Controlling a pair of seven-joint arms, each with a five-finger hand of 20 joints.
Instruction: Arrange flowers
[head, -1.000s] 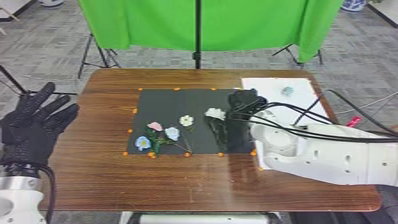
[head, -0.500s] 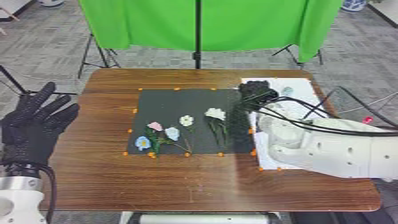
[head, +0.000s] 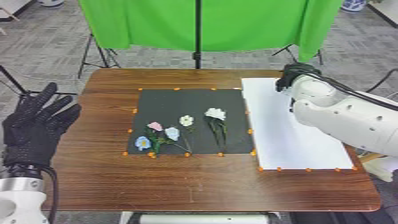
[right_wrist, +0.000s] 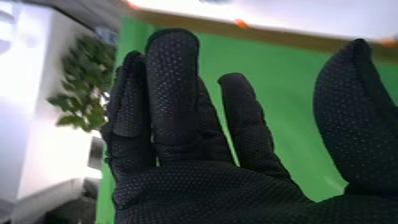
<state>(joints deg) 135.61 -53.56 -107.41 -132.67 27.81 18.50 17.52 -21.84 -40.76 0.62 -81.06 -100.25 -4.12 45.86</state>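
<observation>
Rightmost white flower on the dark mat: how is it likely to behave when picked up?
Its broad bloom probably outweighs the thin stems, so it may dip if lifted low. Those long stems look slender enough to flex slightly.

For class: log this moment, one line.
black-gloved right hand: open | black-gloved left hand: open | pink, blue, white flowers: on dark square mat

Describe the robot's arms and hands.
Left hand and right hand wear black gloves with fine pale dots. Both arms are white with rounded shells. Black cables run along the right forearm; one loops beside the left wrist.
</observation>
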